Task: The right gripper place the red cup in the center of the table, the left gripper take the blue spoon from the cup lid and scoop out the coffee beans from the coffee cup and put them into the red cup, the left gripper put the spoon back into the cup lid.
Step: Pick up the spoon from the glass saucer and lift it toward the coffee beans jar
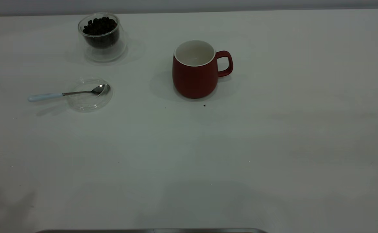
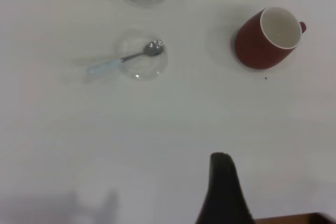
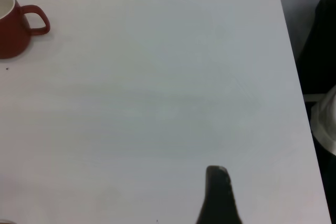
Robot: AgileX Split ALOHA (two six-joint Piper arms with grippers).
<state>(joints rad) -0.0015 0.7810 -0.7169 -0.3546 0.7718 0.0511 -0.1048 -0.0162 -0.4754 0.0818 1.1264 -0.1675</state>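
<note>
Left pincer (image 2: 223, 190) only shows up for us as one black tapered tip at the edge of its own wrist view, hovering over bare desk (image 1: 273, 145), well apart from everything. We can't tell if it's spread or pressed together. Same story on the other side: the right pincer (image 3: 219, 195) is a single dark tip over bare white surface, far from the mug, and we can't tell its state either. Neither arm appears in the exterior view at all.

The red cup (image 1: 195, 69) stands upright around the middle of the desk, handle pointing to the exterior view's right, white inside with nothing in it that we can make out. A couple of tiny dark specks sit just in front of it.

Over on the left, the coffee cup (image 1: 102, 37) sits near the far edge with the coffee beans (image 1: 100, 26) heaped inside. Nearer to the camera is the cup lid (image 1: 90, 95), lying flat, with the blue spoon (image 1: 67, 94) resting across it — metal bowl in the lid, pale handle sticking out past the rim to the left.
</note>
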